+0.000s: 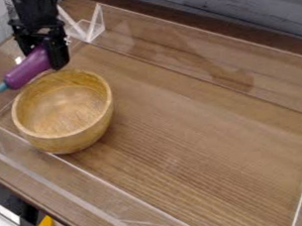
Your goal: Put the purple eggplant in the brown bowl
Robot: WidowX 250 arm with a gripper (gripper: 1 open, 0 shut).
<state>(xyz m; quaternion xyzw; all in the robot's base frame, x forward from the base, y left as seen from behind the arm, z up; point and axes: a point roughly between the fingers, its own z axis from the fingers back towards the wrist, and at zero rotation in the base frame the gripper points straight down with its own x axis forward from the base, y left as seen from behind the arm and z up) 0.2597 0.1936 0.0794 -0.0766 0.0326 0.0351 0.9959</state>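
The purple eggplant (pixel 28 67) hangs tilted just beyond the far left rim of the brown bowl (pixel 62 111), its tapered end pointing down-left. My black gripper (pixel 43 57) comes down from the top left and is shut on the eggplant's upper end. The light-brown wooden bowl stands on the table at the left, nothing showing inside it. The eggplant is clear of the rim, a little above the table.
A wooden table top (pixel 207 120) stretches to the right of the bowl. Clear plastic walls (pixel 93 26) edge the work area at the back and front. A grey plank wall lies behind.
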